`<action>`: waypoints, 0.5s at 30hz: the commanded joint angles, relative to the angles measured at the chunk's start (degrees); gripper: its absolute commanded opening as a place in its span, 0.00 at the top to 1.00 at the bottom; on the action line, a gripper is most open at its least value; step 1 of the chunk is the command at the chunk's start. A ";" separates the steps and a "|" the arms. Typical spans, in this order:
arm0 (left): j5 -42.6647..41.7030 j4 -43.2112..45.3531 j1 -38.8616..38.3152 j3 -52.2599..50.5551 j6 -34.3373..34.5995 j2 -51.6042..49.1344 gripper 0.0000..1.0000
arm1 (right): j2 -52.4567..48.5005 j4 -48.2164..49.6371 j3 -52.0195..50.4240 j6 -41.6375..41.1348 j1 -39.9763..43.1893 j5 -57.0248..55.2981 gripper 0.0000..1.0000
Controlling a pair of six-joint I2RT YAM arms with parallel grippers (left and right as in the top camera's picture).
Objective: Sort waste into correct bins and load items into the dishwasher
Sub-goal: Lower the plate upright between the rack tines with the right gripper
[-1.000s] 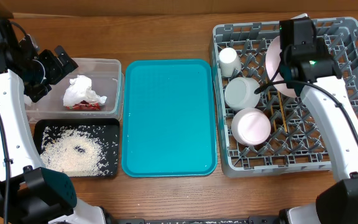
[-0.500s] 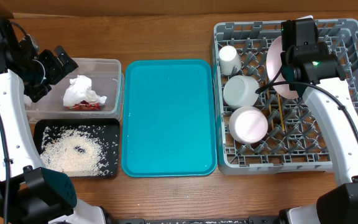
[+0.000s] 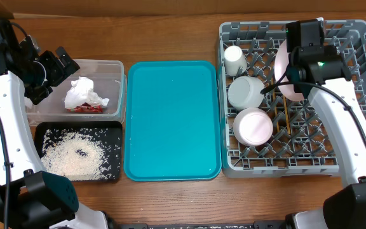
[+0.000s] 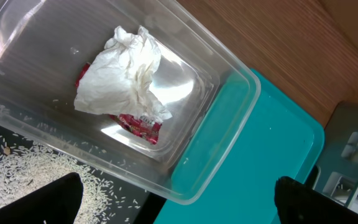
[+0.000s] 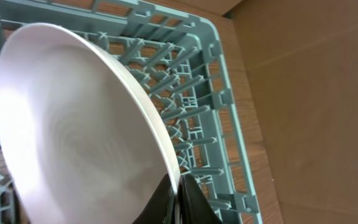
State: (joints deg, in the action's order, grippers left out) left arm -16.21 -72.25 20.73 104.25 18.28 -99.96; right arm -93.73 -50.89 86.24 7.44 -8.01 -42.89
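My right gripper (image 5: 176, 186) is shut on the rim of the large pinkish-white plate (image 5: 73, 124), which stands on edge among the pegs at the back of the grey dish rack (image 3: 354, 95). The plate (image 3: 284, 70) is partly hidden by the arm from overhead. A cup (image 3: 234, 60), a bowl (image 3: 246, 92), a small plate (image 3: 254, 126) and chopsticks (image 3: 285, 117) are in the rack. My left gripper (image 4: 179, 211) hangs open above the clear tub (image 4: 229, 118), which holds the napkin (image 4: 126, 71) and red sauce packet (image 4: 138, 124). Rice (image 3: 75, 156) lies in the black tray (image 3: 40, 130).
A teal serving tray (image 3: 173, 121) lies flat between the bins and the rack, with nothing on it. The rack's far right wall (image 5: 210, 124) stands close to the wooden table's right side.
The large plate has tipped slightly more upright in the right gripper, and the rack with its dishes has shifted a little toward the back. The left arm has not moved.
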 commanded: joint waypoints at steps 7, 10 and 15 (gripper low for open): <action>0.31 0.09 -0.17 1.01 0.57 0.72 0.00 | -0.92 1.03 -0.42 -2.80 -1.25 0.07 0.96; 0.31 0.09 -0.17 1.01 0.57 0.72 0.00 | -0.92 0.81 -0.42 -2.80 -1.22 -0.81 0.96; 0.31 0.09 -0.17 1.01 0.57 0.72 0.00 | -0.92 0.87 -0.42 -2.78 -1.22 -4.50 0.96</action>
State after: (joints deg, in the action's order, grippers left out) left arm -16.21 -72.25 20.73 104.25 18.28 -99.98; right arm -94.35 -50.52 86.17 5.98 -8.40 -46.24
